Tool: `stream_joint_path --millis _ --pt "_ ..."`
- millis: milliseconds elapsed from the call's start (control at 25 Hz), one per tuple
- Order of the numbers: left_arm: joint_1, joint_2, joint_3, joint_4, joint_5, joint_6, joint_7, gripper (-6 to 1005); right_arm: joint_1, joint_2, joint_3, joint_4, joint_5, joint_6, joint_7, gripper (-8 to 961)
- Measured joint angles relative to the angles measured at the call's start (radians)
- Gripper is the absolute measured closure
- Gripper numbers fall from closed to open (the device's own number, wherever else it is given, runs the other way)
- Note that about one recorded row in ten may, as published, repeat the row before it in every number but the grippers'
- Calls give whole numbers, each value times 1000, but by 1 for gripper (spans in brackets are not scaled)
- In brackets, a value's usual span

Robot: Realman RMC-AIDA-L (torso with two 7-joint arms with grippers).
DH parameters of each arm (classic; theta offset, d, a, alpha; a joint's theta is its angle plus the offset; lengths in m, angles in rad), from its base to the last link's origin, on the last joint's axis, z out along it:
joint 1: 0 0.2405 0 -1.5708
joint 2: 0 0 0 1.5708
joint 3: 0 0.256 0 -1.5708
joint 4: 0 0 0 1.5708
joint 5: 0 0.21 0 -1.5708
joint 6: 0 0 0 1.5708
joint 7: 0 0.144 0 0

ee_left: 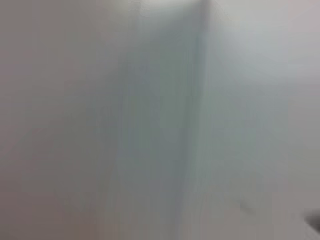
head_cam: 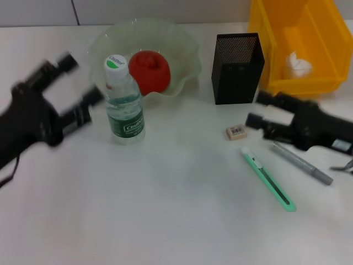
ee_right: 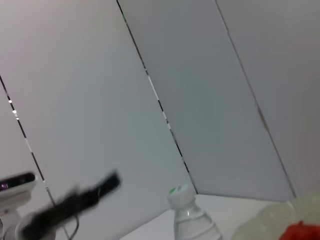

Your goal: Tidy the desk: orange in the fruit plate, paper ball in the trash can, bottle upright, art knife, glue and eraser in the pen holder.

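Head view: bottle (head_cam: 124, 99) stands upright on the worktop (head_cam: 165, 221), just before the plate (head_cam: 182, 49) holding the orange (head_cam: 149, 70). Left end effector (head_cam: 74, 88) is released beside the bottle, apart from it. Right end effector (head_cam: 256, 110), released, sits near the eraser (head_cam: 236, 132). Knife (head_cam: 268, 178) lies nearby. Holder (head_cam: 237, 67) stands upright.

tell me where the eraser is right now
In the head view the eraser lies on the desk right of centre, just in front of the black pen holder and behind the green art knife.
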Motion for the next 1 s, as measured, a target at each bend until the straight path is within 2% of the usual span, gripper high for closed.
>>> stream_joint_path --millis 80,120,160,200,320,360,400,560,720,760,800,920,1000 --pt "4 32 4 39 146 10 -49 200 -7 -3 -2 -127 -5 -25 96 139" --pt "4 37 3 52 206 15 -62 200 -6 -8 -4 -192 -13 -34 152 139" --pt "3 41 0 67 260 18 -76 200 5 -20 -8 -374 -61 -56 336 139" --pt "3 39 -2 81 306 18 -91 200 5 -20 -8 -374 -61 -56 336 139" --pt "-4 30 -4 97 379 4 -119 200 67 -36 -16 -657 -231 -116 650 139" --pt "-9 25 -3 98 388 -1 -122 200 118 -37 -50 -812 -357 -169 810 139" --pt "-11 21 -1 98 396 -6 -124 200 118 -37 -50 -812 -357 -169 810 139" --pt "-18 3 4 99 411 -36 -133 201 212 -25 -225 -1030 -646 -234 1079 139" --pt "-26 -7 4 93 424 -56 -134 201 276 1 -393 -1072 -827 -228 1206 139" --pt "-28 -10 4 92 426 -63 -135 201 289 7 -489 -1055 -866 -192 1240 139" --pt "-29 -12 4 92 427 -67 -135 201 289 7 -489 -1055 -866 -192 1240 139" --pt "-31 -16 4 91 428 -83 -136 201 292 9 -626 -994 -886 -99 1288 140" --pt "-36 -19 4 91 428 -91 -138 201 297 9 -678 -943 -890 -32 1307 140"
